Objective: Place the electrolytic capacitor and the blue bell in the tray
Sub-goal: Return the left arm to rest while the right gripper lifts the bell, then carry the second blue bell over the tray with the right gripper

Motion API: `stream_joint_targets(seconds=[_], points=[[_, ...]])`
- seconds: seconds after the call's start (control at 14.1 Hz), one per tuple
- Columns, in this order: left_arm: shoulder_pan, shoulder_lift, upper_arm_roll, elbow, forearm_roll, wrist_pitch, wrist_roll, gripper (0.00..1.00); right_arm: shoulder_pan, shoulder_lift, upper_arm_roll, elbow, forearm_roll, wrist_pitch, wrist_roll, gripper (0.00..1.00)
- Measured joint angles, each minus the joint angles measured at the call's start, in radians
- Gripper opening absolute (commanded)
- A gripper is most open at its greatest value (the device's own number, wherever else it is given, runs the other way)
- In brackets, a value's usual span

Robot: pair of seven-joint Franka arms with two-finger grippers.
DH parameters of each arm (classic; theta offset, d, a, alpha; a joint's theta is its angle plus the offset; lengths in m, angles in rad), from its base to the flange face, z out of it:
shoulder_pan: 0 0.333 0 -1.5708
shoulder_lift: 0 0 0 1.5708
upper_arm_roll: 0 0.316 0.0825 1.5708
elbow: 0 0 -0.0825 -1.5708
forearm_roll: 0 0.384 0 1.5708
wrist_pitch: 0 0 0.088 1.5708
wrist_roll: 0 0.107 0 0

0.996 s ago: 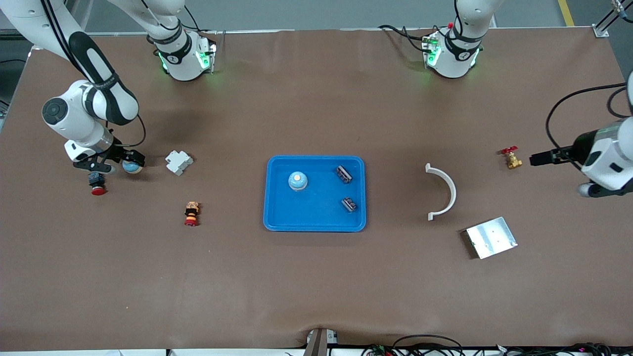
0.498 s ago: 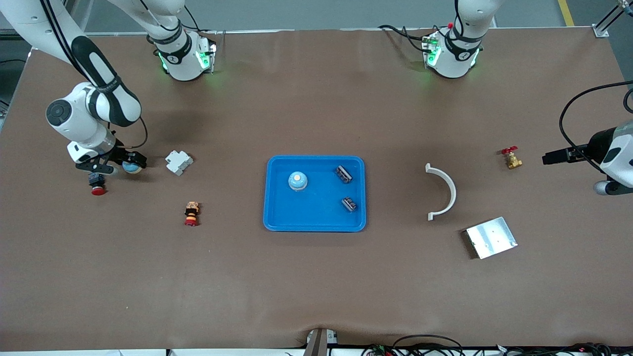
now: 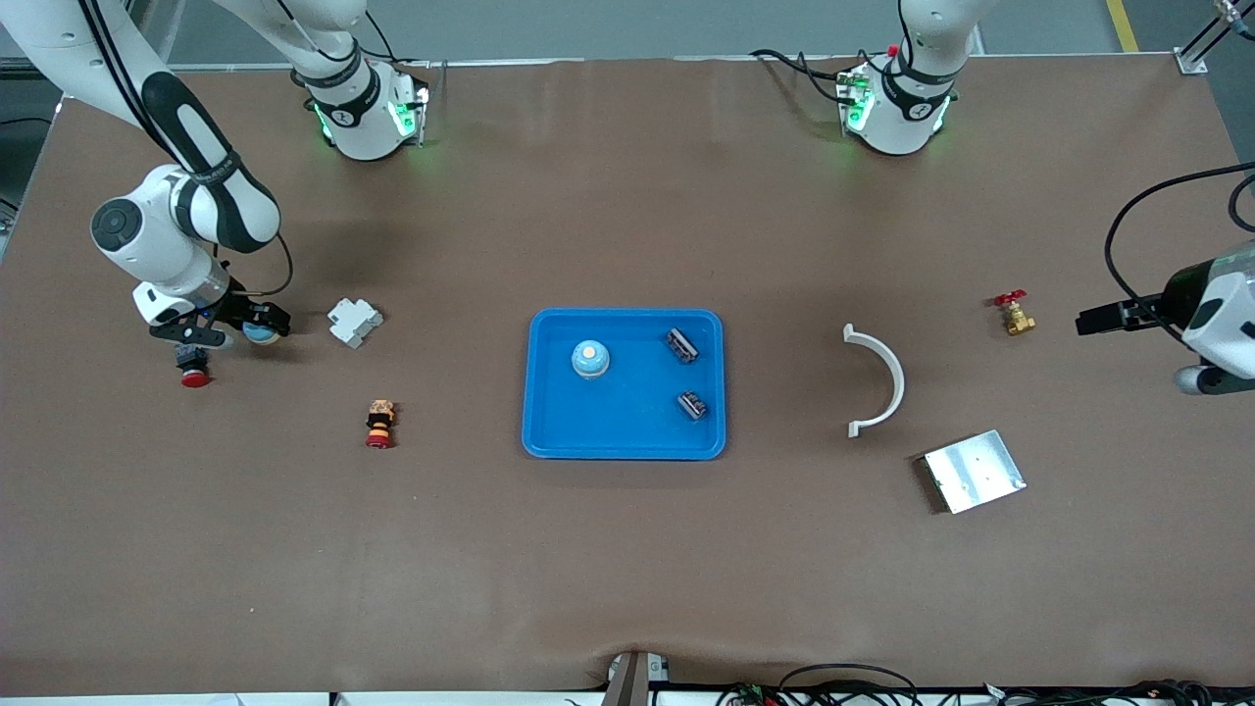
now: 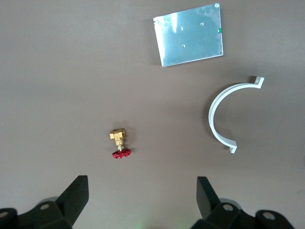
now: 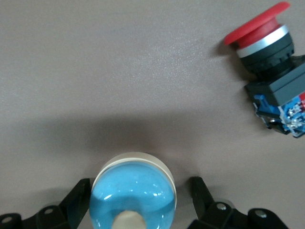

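A blue bell (image 3: 261, 335) (image 5: 133, 191) stands on the table at the right arm's end. My right gripper (image 3: 257, 327) (image 5: 140, 191) is low around it, open: one finger is close against the bell's rim and the other stands a little off it. The bright-blue tray (image 3: 627, 316) lies mid-table and holds another blue bell (image 3: 590, 359) and two dark electrolytic capacitors (image 3: 682, 345) (image 3: 693, 405). My left gripper (image 3: 1098, 320) (image 4: 143, 191) waits open and empty over bare table at the left arm's end, beside a brass valve.
A red push button (image 3: 194, 371) (image 5: 267, 43) lies close beside the right gripper. A white plastic part (image 3: 354, 322) and a stacked orange-red button (image 3: 379, 424) sit between it and the tray. A brass valve (image 3: 1015, 314), a white curved clip (image 3: 878, 380) and a silver plate (image 3: 974, 471) lie toward the left arm's end.
The right gripper's fingers have drawn in toward the blue bell. The left arm has pulled back toward its end of the table.
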Motion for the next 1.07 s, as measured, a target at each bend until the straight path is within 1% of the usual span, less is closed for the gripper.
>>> stream_joint_targets(seconds=[0.07,0.14,0.28,0.36,0.43,0.57,0.64,0.71,0.92,1.07], points=[[-0.072,-0.004,0.072,0.0,-0.01,0.0,0.0,1.0,0.0,-0.002,0.002,0.001,0.0,0.0,0.0,0.04],[-0.156,-0.011,0.162,0.001,-0.033,0.0,0.002,1.0,0.0,-0.005,0.004,0.003,0.0,0.0,0.0,0.0],[-0.309,-0.032,0.339,0.001,-0.078,-0.001,0.03,1.0,0.0,-0.01,0.008,0.005,0.001,0.0,0.0,0.0],[-0.37,-0.045,0.409,0.001,-0.094,-0.002,0.046,1.0,0.0,-0.01,0.01,0.007,0.001,0.0,0.0,0.0],[-0.42,-0.055,0.466,0.0,-0.108,-0.003,0.054,1.0,0.0,-0.01,0.013,0.01,0.001,0.0,0.0,0.0],[-0.512,-0.082,0.555,-0.013,-0.135,-0.008,0.057,1.0,0.0,-0.017,0.027,0.015,0.007,-0.006,0.001,0.0],[-0.543,-0.102,0.58,-0.029,-0.141,-0.009,0.057,1.0,0.001,-0.031,0.037,0.017,0.028,-0.022,0.002,0.0],[-0.558,-0.127,0.591,-0.052,-0.142,-0.01,0.057,1.0,0.004,-0.055,0.05,0.021,0.065,-0.052,0.002,0.0],[-0.563,-0.218,0.596,-0.136,-0.16,-0.009,0.057,1.0,0.041,-0.166,0.097,0.049,0.197,-0.2,0.005,0.0],[-0.563,-0.276,0.596,-0.203,-0.163,0.009,0.058,1.0,0.085,-0.224,0.104,0.085,0.231,-0.298,0.051,0.0]])
